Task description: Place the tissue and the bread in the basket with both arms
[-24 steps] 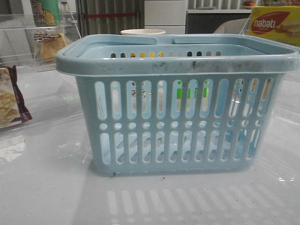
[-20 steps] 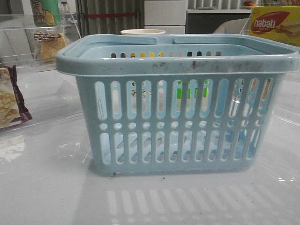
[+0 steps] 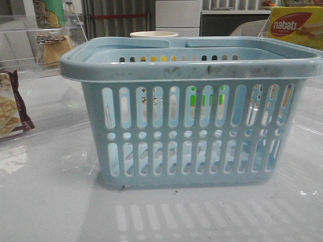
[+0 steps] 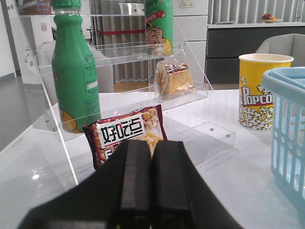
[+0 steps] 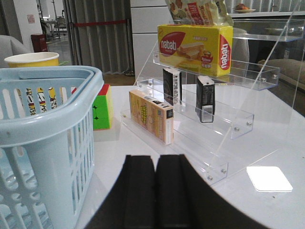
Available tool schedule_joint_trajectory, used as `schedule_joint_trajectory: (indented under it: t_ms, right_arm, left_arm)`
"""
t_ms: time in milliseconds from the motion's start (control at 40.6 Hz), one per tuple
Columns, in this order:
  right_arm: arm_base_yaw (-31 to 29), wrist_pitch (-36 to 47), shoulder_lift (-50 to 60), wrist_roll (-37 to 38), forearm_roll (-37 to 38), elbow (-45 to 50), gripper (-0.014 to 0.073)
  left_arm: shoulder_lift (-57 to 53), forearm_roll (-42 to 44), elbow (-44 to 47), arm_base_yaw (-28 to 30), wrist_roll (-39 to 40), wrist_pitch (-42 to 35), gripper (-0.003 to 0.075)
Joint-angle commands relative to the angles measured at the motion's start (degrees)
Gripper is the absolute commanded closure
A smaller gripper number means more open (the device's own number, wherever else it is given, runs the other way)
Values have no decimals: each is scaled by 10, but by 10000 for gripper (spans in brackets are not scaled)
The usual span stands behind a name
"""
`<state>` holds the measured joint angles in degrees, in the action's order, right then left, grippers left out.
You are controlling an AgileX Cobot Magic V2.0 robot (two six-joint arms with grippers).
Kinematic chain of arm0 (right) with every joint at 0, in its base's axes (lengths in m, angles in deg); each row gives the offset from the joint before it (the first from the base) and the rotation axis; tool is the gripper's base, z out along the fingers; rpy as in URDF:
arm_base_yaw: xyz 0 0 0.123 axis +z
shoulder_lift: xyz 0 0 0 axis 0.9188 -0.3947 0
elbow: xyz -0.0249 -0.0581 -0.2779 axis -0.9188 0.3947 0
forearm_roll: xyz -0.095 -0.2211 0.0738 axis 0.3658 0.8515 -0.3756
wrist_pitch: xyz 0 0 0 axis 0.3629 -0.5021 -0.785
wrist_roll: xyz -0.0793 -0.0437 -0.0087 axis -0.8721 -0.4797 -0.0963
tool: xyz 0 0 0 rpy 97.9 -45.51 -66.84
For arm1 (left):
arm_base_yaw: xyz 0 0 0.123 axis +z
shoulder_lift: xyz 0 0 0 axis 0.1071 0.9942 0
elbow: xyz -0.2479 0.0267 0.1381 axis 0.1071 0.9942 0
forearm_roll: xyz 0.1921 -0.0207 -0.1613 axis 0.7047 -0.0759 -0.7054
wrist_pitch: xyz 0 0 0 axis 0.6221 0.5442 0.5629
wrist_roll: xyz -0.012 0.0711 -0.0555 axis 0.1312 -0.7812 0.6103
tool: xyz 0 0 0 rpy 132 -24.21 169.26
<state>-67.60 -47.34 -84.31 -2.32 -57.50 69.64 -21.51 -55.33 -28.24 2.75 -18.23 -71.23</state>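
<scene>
The light blue basket [image 3: 192, 116] stands in the middle of the table; it also shows in the left wrist view [image 4: 288, 129] and the right wrist view [image 5: 43, 129]. The bread [image 4: 174, 78] in clear wrap sits on the clear rack's middle shelf, also seen in the front view [image 3: 53, 48]. Two black tissue packs [image 5: 206, 98] stand on the right rack's middle shelf. My left gripper [image 4: 151, 150] is shut and empty, short of the cracker bag. My right gripper [image 5: 155, 164] is shut and empty, beside the basket. Neither gripper shows in the front view.
A maroon cracker bag [image 4: 126, 136], two green bottles [image 4: 74, 71] and a popcorn cup [image 4: 259, 90] are on the left side. A yellow nabati box [image 5: 195, 45], a tan box [image 5: 150, 114] and a colour cube [image 5: 101, 107] are on the right side.
</scene>
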Motion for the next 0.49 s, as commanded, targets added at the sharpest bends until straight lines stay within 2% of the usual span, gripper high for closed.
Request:
schedule_joint_trajectory:
  t_ms: [0, 320, 467]
  right_arm:
    - [-4, 57, 10, -2, 6, 1, 536]
    - [-4, 33, 10, -2, 7, -1, 536]
    - [-4, 21, 10, -2, 8, -32, 536]
  left_arm:
    - [-10, -3, -1, 0, 0, -50, 629]
    - [-10, 4, -4, 0, 0, -71, 629]
    - [-10, 4, -46, 0, 0, -59, 629]
